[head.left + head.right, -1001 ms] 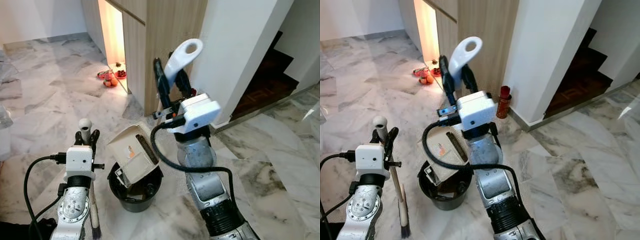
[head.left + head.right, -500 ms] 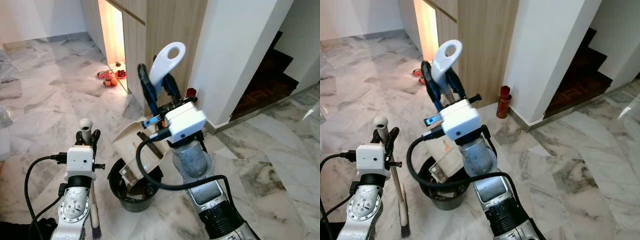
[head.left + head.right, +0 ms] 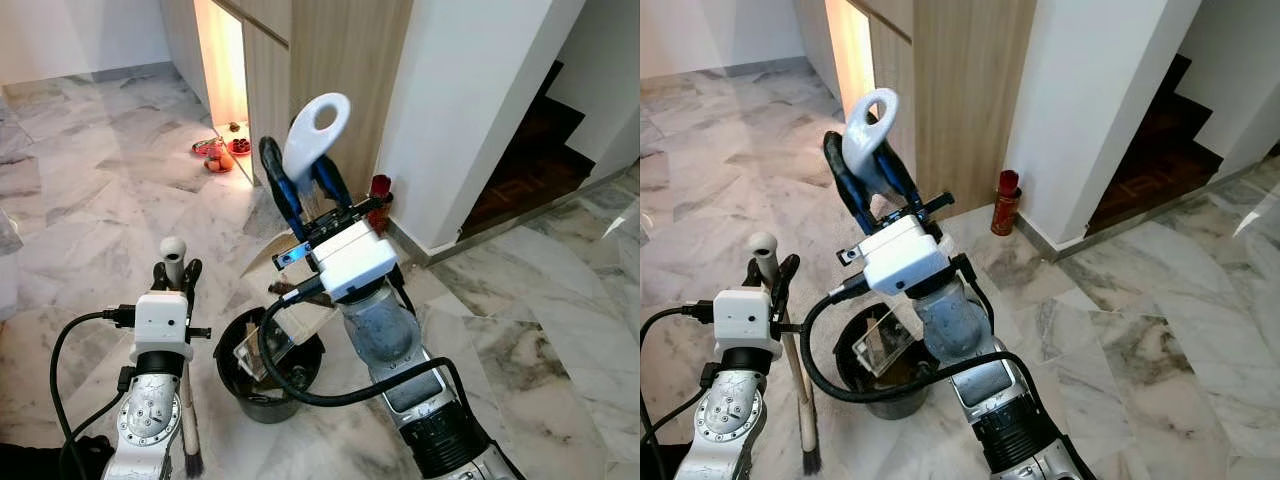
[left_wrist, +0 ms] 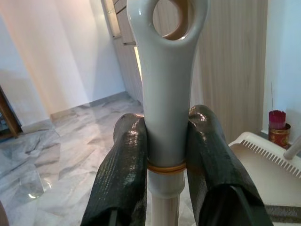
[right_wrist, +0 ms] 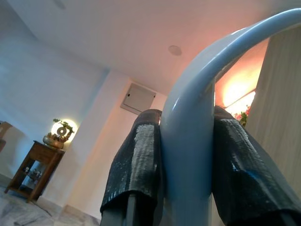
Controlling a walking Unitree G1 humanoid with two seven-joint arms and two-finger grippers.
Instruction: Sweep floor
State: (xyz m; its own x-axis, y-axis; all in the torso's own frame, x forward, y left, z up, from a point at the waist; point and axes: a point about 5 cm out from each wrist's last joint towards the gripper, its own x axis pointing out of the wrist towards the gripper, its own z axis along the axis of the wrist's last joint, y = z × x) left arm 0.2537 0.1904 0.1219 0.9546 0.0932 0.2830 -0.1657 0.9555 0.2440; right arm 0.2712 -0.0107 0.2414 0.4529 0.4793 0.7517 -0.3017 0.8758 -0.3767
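Left eye view: a marble floor [image 3: 90,200] beside a wooden cabinet [image 3: 330,60] and a white wall. The right gripper [image 3: 300,185] is raised in the centre, its two black fingers clamped on the white looped handle of a dustpan [image 3: 315,130]. The cream pan itself tilts down into a black bin [image 3: 268,385] standing on the floor just below the arm. Lower left, the left gripper [image 3: 172,272] holds the pale handle of a hand broom [image 3: 172,252] upright, with the dark bristles touching the floor just beside the bin. A red cylindrical holder [image 3: 378,190] stands at the foot of the wall, and red and orange items [image 3: 222,155] lie by the lit cabinet opening.

Right eye view: the same scene; the dark stairwell [image 3: 1160,130] shows at the right.

Left wrist view: two black fingers [image 4: 127,174] pressed against either side of the grey-white broom handle, a hole through its top end.

Right wrist view: black fingers [image 5: 138,160] closed on the curved pale dustpan handle, with the ceiling behind
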